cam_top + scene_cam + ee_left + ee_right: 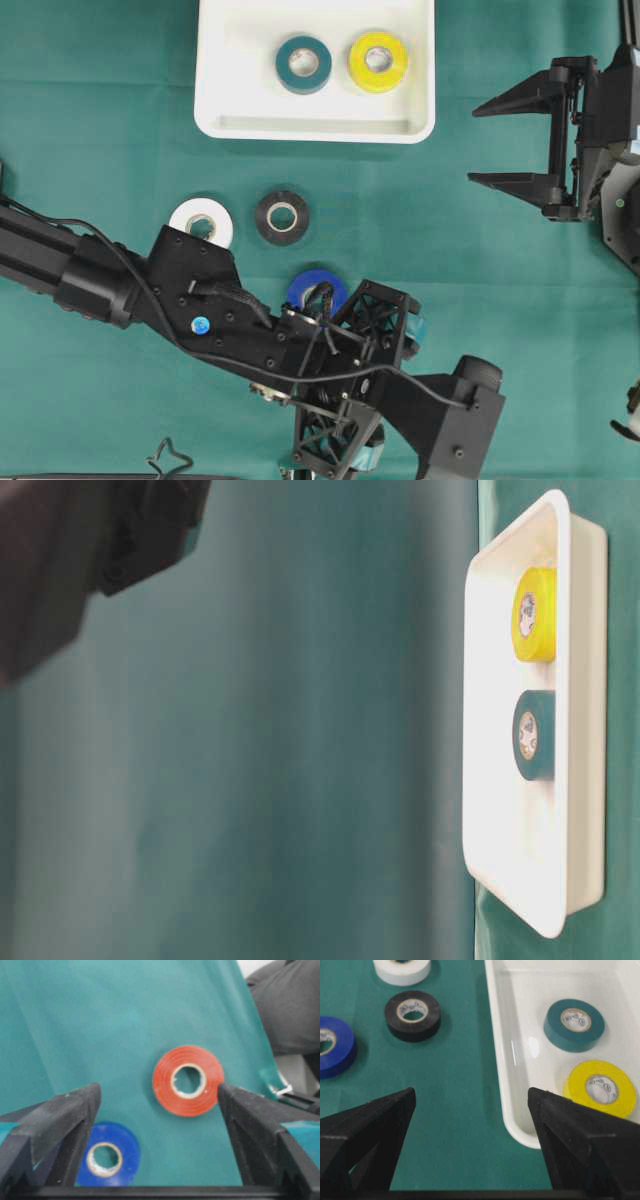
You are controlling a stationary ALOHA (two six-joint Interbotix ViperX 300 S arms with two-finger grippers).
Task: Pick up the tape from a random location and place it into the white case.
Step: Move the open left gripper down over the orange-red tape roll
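Tape rolls are all over the place, so here's what you've got. 2 already sit inside the white case (315, 125) at the top of the overhead view: a dark green roll (304, 64) and a yellow roll (378, 62), side by side, not touching. Out on the green-covered table (100, 130) you've got a white roll (199, 220) and a black roll (282, 217) near each other, and a blue roll (312, 285) half hidden under your left arm. Your left end effector (157, 1105) is spread wide and holds nothing; its wrist view has a red roll (188, 1080) between the fingers and the blue one low left. Your right end effector (510, 140) is wide too, empty, off to the case's right.
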